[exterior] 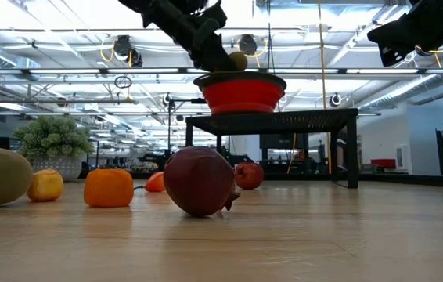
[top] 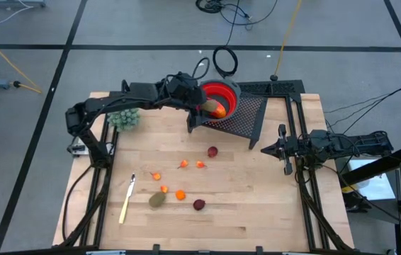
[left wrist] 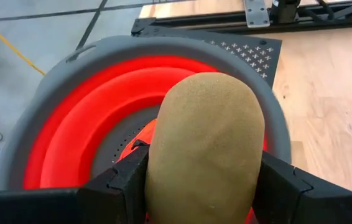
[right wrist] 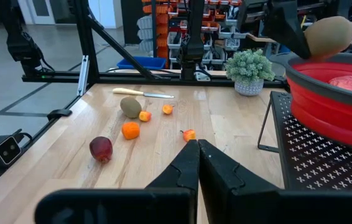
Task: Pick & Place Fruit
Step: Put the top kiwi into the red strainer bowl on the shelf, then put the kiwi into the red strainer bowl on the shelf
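Observation:
My left gripper point(top: 206, 106) is shut on a brownish-green oval fruit point(left wrist: 207, 137) just above the red bowl point(top: 223, 95), which stands on a black mesh stand point(top: 246, 117) at the table's far side. A red-orange piece point(top: 219, 110) lies inside the bowl. On the wood lie a second brownish-green oval point(top: 158, 200), two dark red balls point(top: 212, 151) point(top: 199, 205) and several small orange bits point(top: 180, 195). My right gripper point(top: 266, 149) waits shut at the table's right side, touching nothing. My left gripper pinches the oval fruit by its two long sides point(left wrist: 157, 168) between its two fingers point(left wrist: 123, 183). The fingers come slanting down from the table's left and lie along the fruit, whose rounded end point(left wrist: 216, 87) sticks out past them. The fruit is lifted clear, over the bowl's inside.
A bushy green clump point(top: 124, 118) stands at the far left under the left arm. A yellow-handled knife point(top: 127, 200) lies near the front left. The mesh stand's legs point(top: 254, 138) reach onto the wood at the far right.

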Tool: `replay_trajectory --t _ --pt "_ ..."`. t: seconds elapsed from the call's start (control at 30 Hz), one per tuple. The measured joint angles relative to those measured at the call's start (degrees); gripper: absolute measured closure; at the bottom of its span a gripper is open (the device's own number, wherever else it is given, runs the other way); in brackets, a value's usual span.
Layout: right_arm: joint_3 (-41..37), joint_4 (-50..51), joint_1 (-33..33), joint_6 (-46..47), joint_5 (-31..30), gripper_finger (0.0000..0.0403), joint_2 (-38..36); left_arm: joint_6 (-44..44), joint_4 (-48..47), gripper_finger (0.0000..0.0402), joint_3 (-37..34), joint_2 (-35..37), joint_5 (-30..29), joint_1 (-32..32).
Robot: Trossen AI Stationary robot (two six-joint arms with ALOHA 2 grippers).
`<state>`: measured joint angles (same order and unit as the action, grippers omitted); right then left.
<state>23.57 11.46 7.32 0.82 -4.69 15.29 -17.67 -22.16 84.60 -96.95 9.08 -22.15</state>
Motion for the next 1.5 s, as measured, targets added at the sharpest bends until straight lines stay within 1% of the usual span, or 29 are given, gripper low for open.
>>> replay_trajectory --t 0.5,0.73,0.83,1.03,1.17,1.33,1.43,1.5 --pt "0.0 -0.02 0.01 0.02 0.0 0.0403 0.0 1.22 -0.06 0.0188 -0.07 -0.11 0.37 -0.66" --pt "0.0 -0.02 0.01 0.02 0.02 0.0403 0.0 1.05 -0.74 0.0187 -0.07 -0.11 1.42 -0.71" --pt "0.0 -0.02 0.0 0.02 0.0 0.0403 0.0 1.09 -0.91 0.0178 -0.07 -0.11 1.4 -0.7" --pt "0.0 -0.02 -0.01 0.02 0.01 0.0403 0.0 1.05 -0.89 0.0146 -0.07 -0.11 1.4 -0.76" --pt "0.0 -0.02 -0.01 0.02 0.01 0.0403 0.0 1.0 -0.84 0.0132 -0.07 -0.11 1.29 -0.76" --pt "0.0 -0.03 -0.01 0.02 0.01 0.0403 0.0 0.87 -1.19 0.0137 0.63 0.0 -1.28 -0.76" --pt "0.0 -0.07 -0.01 0.02 0.0 0.0403 -0.02 1.9 -2.98 0.0149 3.46 0.57 -1.63 -0.1" --pt "0.0 -0.04 0.0 0.02 0.02 0.0403 0.0 4.08 -5.62 0.016 5.35 1.82 -1.74 0.86"
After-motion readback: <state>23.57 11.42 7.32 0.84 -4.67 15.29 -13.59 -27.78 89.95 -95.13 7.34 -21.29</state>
